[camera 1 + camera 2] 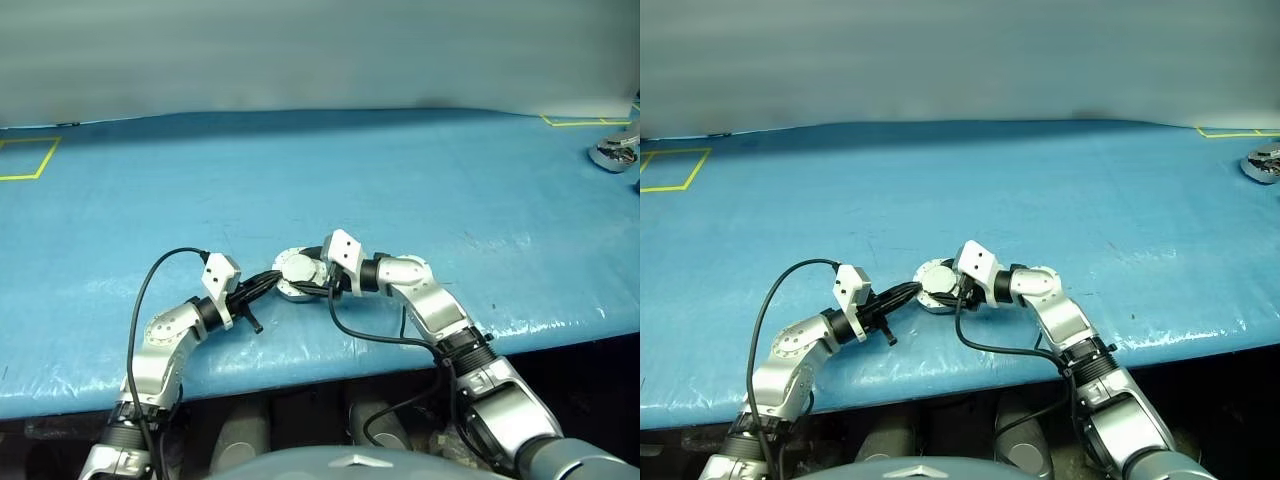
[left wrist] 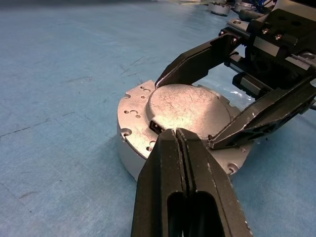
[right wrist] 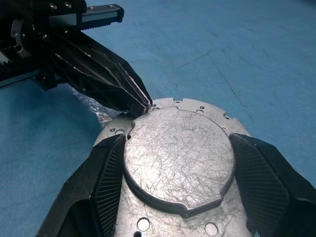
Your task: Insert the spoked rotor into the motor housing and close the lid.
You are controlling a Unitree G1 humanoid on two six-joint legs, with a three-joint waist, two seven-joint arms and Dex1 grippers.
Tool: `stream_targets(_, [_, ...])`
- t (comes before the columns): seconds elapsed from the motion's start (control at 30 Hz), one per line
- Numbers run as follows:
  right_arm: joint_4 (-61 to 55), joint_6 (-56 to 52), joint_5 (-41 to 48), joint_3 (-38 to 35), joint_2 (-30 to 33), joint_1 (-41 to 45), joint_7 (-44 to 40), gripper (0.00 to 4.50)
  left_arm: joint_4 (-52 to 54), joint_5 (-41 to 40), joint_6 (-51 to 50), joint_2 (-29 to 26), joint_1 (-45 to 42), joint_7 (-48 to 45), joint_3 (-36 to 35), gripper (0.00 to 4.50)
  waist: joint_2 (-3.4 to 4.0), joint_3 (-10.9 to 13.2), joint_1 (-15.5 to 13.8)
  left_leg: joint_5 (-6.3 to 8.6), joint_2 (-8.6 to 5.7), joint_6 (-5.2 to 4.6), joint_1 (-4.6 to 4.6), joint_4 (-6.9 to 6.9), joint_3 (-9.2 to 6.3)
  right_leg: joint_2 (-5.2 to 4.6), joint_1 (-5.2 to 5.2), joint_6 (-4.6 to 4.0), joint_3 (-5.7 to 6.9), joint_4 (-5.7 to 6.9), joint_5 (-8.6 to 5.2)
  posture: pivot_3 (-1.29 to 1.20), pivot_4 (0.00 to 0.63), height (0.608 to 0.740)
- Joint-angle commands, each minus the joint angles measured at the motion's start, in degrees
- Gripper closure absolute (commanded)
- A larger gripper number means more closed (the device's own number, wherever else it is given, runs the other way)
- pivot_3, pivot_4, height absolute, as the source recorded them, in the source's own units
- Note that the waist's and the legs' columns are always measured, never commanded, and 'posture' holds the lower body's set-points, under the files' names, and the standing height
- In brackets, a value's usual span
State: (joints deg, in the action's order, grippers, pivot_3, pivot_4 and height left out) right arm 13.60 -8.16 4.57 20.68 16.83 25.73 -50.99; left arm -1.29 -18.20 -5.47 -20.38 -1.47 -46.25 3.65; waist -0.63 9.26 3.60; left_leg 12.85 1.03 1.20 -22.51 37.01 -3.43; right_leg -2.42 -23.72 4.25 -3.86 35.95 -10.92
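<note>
The motor housing (image 2: pixel 129 154) sits on the blue table near its front edge. The lid (image 3: pixel 180 158), a scratched silver disc with a raised round centre, lies flat on top of it. My right gripper (image 3: pixel 177 143) reaches in from the right, its two fingers clasping opposite sides of the lid's raised centre. My left gripper (image 2: pixel 176 131) comes in from the left, shut, with nothing between its fingers. Its tip (image 3: pixel 145 104) touches the lid's edge. The spoked rotor is hidden.
A blue sheet (image 1: pixel 320 180) covers the table, and its front edge (image 1: pixel 330 370) runs just below the arms. A silver metal part (image 1: pixel 615 150) lies at the far right. Yellow tape marks sit at the far left (image 1: pixel 25 158) and far right (image 1: pixel 580 122).
</note>
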Motion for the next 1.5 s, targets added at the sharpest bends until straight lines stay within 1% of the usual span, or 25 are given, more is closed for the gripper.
stream_targets(0.03, [3.5, -2.7, -3.5, 0.8, 1.5, -1.4, 1.8, 1.49, -0.1, 1.7, 0.8, 0.2, 0.2, 0.4, 1.3, 4.50, -0.01, 0.0, 0.0, 0.00, 0.00, 0.00, 0.00, 0.00, 0.00, 0.00, -0.01, 0.00, 0.00, 0.00, 0.00, 0.00, 0.150, 0.740])
stream_targets(0.2, [3.1, -4.0, -3.6, 1.3, 2.0, -1.2, 1.3, 1.49, -0.6, 3.0, 0.8, 0.4, -0.1, 0.8, 2.5, 4.50, 0.09, -0.1, -0.1, 0.00, -0.01, 0.01, 0.01, 0.02, -0.01, -0.02, -0.04, 0.00, 0.01, -0.04, 0.00, 0.00, 0.150, 0.740])
stream_targets(0.27, [2.5, -4.3, -3.5, 1.2, 2.1, -1.4, 1.4, 0.76, -0.7, 3.2, 0.8, 0.5, -0.2, 0.9, 2.7, 4.50, 0.14, -0.2, -0.2, 0.01, -0.01, 0.01, 0.01, 0.02, 0.00, -0.04, -0.11, 0.00, 0.01, -0.06, 0.00, 0.00, 0.150, 0.740])
stream_targets(0.33, [1.5, -3.1, -3.4, 0.3, 1.7, -1.8, 3.0, 0.16, -0.8, 3.3, 0.8, 0.5, -0.3, 1.0, 2.9, 4.50, 0.13, -0.2, -0.2, 0.01, -0.02, 0.02, 0.03, 0.03, -0.01, -0.07, -0.13, 0.00, 0.03, -0.08, -0.01, 0.00, 0.150, 0.740])
stream_targets(0.37, [0.6, -2.2, -3.1, -0.5, 1.5, -2.2, 4.1, 0.04, -0.8, 3.4, 0.9, 0.5, -0.4, 1.0, 3.0, 4.50, 0.13, -0.2, -0.3, 0.02, -0.03, 0.03, 0.03, 0.03, -0.01, -0.07, -0.13, 0.00, 0.04, -0.08, -0.01, 0.00, 0.150, 0.740])
stream_targets(0.43, [-3.3, -2.5, -1.7, -1.3, 2.1, -3.3, 3.5, 0.04, -1.0, 3.5, 1.1, 0.6, -0.6, 1.1, 3.1, 4.50, 0.13, -0.2, -0.5, 0.02, -0.03, 0.03, 0.00, 0.02, -0.02, -0.07, -0.14, 0.00, 0.05, -0.09, -0.01, 0.00, 0.150, 0.740])
stream_targets(0.6, [-14.7, -7.2, 2.8, -4.4, 3.8, -6.3, 2.3, 0.04, -1.3, 3.6, 1.4, 0.9, -0.6, 1.4, 3.2, 4.50, 0.15, -0.2, -1.4, 0.02, -0.11, 0.03, -0.30, -0.05, -0.03, -0.11, -0.14, 0.00, 0.04, -0.10, 0.00, 0.00, 0.150, 0.740])
stream_targets(0.7, [-20.1, -10.3, 6.1, -7.7, 4.5, -7.9, 3.1, 0.04, -1.5, 3.4, 1.6, 1.1, -0.4, 1.7, 3.0, 4.50, 0.14, -0.1, -1.6, 0.03, -0.12, 0.04, -0.46, -0.09, -0.03, -0.11, -0.30, 0.00, 0.04, -0.11, -0.01, 0.00, 0.150, 0.740])
stream_targets(0.77, [-21.6, -13.1, 9.4, -10.3, 4.2, -8.6, 3.4, 0.04, -1.6, 3.4, 1.8, 1.1, -0.4, 1.7, 3.0, 4.50, 0.13, -0.1, -1.6, 0.03, -0.12, 0.04, -0.58, -0.10, -0.03, -0.11, -0.43, 0.00, 0.04, -0.11, -0.01, 0.00, 0.150, 0.740])
stream_targets(0.83, [-21.4, -16.5, 12.6, -13.0, 4.0, -9.4, 3.8, 0.04, -1.7, 3.4, 2.0, 1.2, -0.3, 1.9, 2.8, 4.50, 0.12, -0.1, -1.7, 0.03, -0.12, 0.04, -0.68, -0.07, -0.03, -0.11, -0.50, 0.00, 0.04, -0.11, 0.00, 0.00, 0.150, 0.740])
stream_targets(0.97, [-17.2, -23.0, 15.2, -16.1, 3.2, -10.8, 6.8, 0.04, -2.3, 3.5, 2.7, 1.7, -0.3, 2.3, 2.5, 4.50, 0.12, -0.1, -1.7, 0.02, -0.12, 0.03, -0.84, -0.02, -0.03, -0.11, -0.65, 0.00, 0.04, -0.11, 0.00, 0.00, 0.150, 0.740])
stream_targets(1.1, [-14.4, -30.6, 20.2, -19.0, 0.4, -12.1, 8.6, 0.04, -2.9, 3.6, 3.3, 1.8, -0.5, 2.4, 2.5, 4.50, 0.14, -0.1, -1.6, 0.02, -0.12, 0.03, -0.99, -0.05, -0.02, -0.10, -0.80, 0.01, 0.04, -0.09, 0.00, 0.00, 0.150, 0.740])
stream_targets(1.4, [-13.2, -43.9, 31.2, -24.5, -3.9, -13.7, 10.5, 0.04, -2.8, 3.7, 3.8, 1.4, -0.3, 2.7, 2.1, 4.50, 0.13, -0.2, -1.5, 0.02, -0.11, 0.03, -0.97, -0.03, -0.05, -0.08, -0.77, 0.01, 0.05, -0.08, 0.00, 0.00, 0.150, 0.740])
stream_targets(1.5, [-12.8, -46.6, 33.6, -25.9, -5.0, -13.7, 11.3, 0.04, -2.8, 3.7, 3.9, 1.3, -0.1, 2.7, 2.0, 4.50, 0.13, -0.2, -1.4, 0.02, -0.11, 0.03, -0.97, -0.05, -0.06, -0.07, -0.77, 0.01, 0.05, -0.08, 0.00, 0.00, 0.150, 0.740])
